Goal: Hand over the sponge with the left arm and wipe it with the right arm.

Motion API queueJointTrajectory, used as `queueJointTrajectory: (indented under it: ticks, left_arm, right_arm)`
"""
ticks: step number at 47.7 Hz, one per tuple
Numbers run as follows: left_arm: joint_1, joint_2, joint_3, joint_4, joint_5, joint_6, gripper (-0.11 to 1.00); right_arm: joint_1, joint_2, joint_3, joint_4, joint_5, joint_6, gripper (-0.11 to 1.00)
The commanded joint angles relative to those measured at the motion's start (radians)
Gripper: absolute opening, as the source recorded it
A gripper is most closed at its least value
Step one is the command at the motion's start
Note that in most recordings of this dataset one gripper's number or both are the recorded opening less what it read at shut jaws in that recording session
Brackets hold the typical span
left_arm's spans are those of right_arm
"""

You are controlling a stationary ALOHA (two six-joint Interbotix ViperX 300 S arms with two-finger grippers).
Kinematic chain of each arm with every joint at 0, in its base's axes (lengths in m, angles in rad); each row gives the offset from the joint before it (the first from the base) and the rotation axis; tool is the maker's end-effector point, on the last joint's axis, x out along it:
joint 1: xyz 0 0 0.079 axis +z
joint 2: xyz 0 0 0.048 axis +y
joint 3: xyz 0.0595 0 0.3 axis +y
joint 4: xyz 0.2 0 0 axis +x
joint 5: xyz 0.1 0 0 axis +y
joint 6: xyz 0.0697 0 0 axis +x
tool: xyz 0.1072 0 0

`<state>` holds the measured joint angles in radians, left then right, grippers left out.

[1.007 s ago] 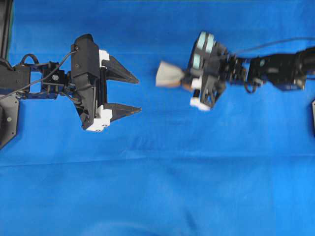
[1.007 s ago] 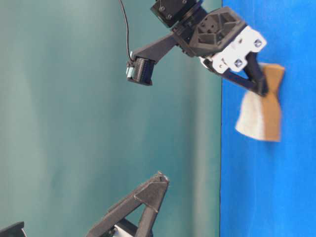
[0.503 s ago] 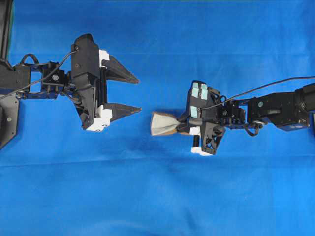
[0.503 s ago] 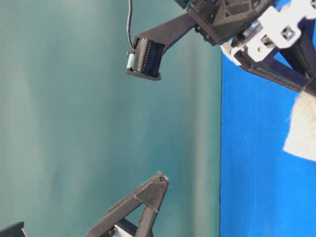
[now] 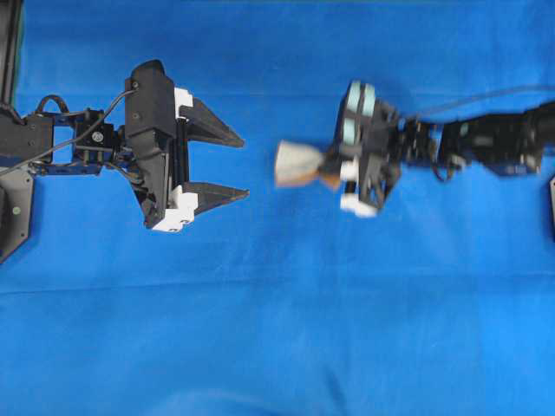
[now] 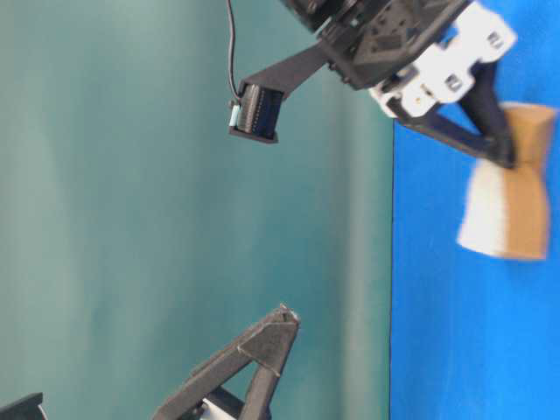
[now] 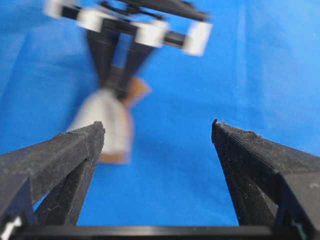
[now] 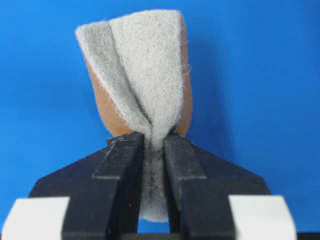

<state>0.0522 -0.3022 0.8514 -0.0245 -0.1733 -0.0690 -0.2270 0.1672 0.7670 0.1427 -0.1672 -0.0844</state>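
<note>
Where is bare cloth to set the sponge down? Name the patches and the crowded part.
Free: the wide blue cloth below both arms, and the strip above them. Crowded: the middle band, where the open left tool faces the right tool, shut on the sponge, with a short gap between.

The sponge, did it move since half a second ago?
Yes. In the overhead view the sponge went up the picture and slightly right, level with the parked left hand; the right hand carries it.
</note>
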Motion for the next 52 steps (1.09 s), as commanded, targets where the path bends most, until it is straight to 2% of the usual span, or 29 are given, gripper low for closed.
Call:
queueJointTrajectory:
  ticks: [1,8,18,26,40,46,52]
  left_arm:
    - [-0.002,-0.006,-0.017,0.002,-0.012,-0.002,0.86]
    - [-0.002,-0.006,-0.017,0.0,-0.012,-0.002,0.86]
    - [-0.006,-0.006,-0.017,0.0,-0.012,-0.002,0.86]
    - [-0.005,-0.006,-0.017,0.002,-0.011,-0.002,0.86]
    - [-0.005,-0.006,-0.017,0.002,-0.011,0.002,0.86]
    - [-0.006,-0.006,-0.017,0.002,-0.012,0.002,0.86]
    - [-0.006,-0.006,-0.017,0.0,-0.011,0.002,0.86]
  right_arm:
    - [-0.097,-0.025,-0.009,-0.011,-0.003,-0.021,0.17]
    - [-0.158,-0.025,-0.018,-0.014,-0.005,-0.038,0.18]
    - [-0.124,-0.025,-0.014,-0.011,-0.002,-0.028,0.17]
    - [-0.017,-0.026,-0.012,0.011,0.009,-0.005,0.17]
    - [0.236,-0.025,-0.028,0.06,0.011,0.084,0.17]
    - [0.321,-0.026,-0.038,0.063,0.009,0.127,0.17]
    - [0.367,-0.025,-0.049,0.063,0.02,0.149,0.17]
